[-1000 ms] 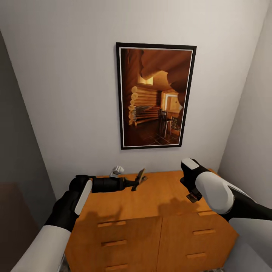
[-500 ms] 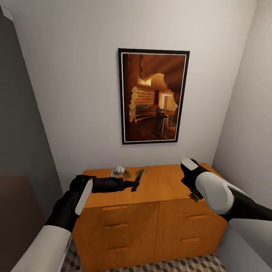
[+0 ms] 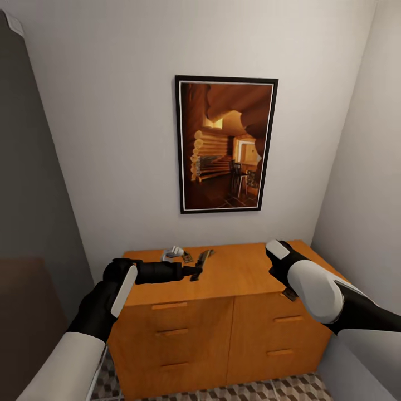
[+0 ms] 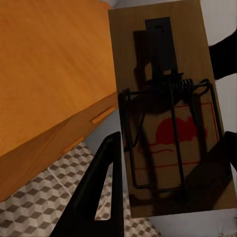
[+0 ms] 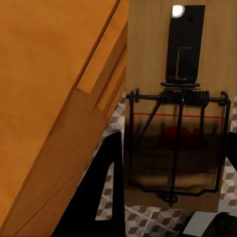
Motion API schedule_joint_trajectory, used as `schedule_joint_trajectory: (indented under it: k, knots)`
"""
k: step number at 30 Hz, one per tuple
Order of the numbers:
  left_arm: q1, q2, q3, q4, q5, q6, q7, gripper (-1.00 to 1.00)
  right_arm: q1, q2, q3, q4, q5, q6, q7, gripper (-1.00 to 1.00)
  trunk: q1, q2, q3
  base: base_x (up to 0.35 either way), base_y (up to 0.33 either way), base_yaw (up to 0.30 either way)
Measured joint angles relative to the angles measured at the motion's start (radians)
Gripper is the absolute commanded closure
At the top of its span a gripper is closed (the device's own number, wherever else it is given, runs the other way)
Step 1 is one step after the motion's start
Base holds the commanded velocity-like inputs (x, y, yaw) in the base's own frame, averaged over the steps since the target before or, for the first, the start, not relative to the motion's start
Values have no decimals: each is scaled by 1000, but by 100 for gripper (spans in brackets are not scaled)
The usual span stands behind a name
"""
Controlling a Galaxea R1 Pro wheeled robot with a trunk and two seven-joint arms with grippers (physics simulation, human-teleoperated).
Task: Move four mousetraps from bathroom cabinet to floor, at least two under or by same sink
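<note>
A trap (image 4: 168, 118) is clamped in the left hand (image 3: 196, 272) over the cabinet (image 3: 223, 312), another trap (image 5: 177, 118) is gripped in the right hand (image 3: 289, 293) off its front; held so thinly, either might slip before reaching the floor (image 3: 278, 390).

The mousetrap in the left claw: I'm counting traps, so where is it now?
In the head view that mousetrap sits clamped in the left claw, raised over the cabinet top's left half, beside another trap.

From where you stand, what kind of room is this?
Probably a small room in a home: a low wooden cabinet with drawers against a white wall, a framed picture above, and cube-patterned floor tiles. Nothing here shows which room.
</note>
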Motion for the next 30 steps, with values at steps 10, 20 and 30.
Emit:
schedule_joint_trajectory:
  k: [10,20,30]
  knots:
    - [0,0,3,1,-1,-1,51,100,1,0,0,0,1,0,6,100,-38,70,31,0,0,0]
    - [-1,0,0,6,-2,-2,96,100,2,-1,0,3,83,0,37,100,-76,139,61,-213,0,13]
    - [-1,-1,-1,9,-1,-2,136,100,2,-1,1,15,92,0,59,100,-103,188,88,-312,0,150]
